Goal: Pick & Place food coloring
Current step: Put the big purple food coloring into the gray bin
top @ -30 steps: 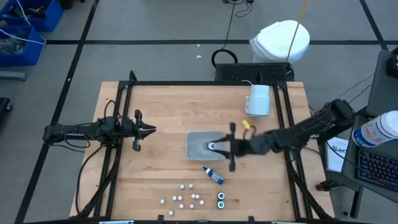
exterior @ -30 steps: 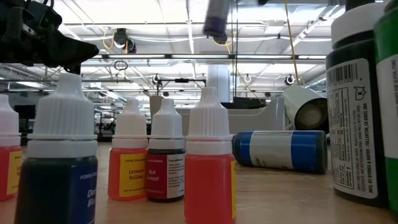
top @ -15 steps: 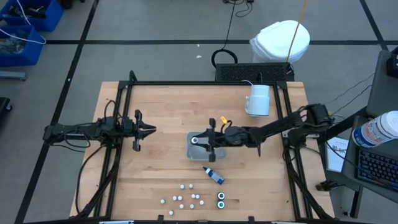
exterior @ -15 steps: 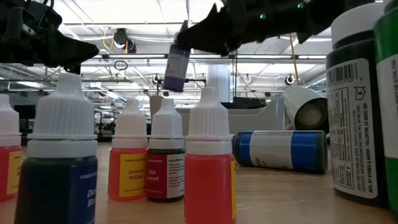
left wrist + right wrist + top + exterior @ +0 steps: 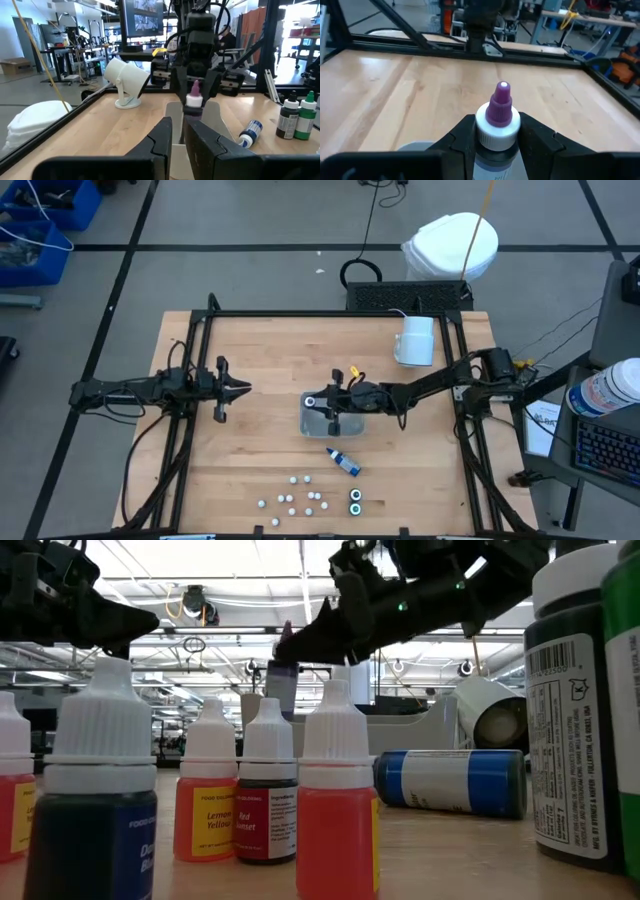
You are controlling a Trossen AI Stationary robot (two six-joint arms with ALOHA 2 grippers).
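A small food coloring bottle [image 5: 498,120] with a purple tip and white collar stands upright between the fingers of my right gripper [image 5: 314,403], over the clear tray [image 5: 342,427] at mid-table. Several white-capped food coloring bottles [image 5: 297,498] stand on their bases near the front edge, two dark pots [image 5: 355,501] beside them. A blue-labelled bottle [image 5: 343,462] lies on its side in front of the tray. My left gripper [image 5: 238,389] waits slightly open at the table's left, nothing between its fingers. My right gripper pinches the bottle's body just under the white collar [image 5: 496,141] between its two fingers [image 5: 536,137]. The fingers come almost level from the table's right. The bottle stands upright, tip up, above the tray; its lower end is hidden, so I cannot tell whether it touches the tray.
A large white lamp stands on its base at the back right. Black frame rails [image 5: 325,315] run along the table's sides. Bare wood lies between the tray and my left gripper.
My right gripper has gone down and toward the table's left with the bottle, ending over the tray's left part. The bottle, tilted half a second ago, now stands close to upright. The grip has stayed shut on it.
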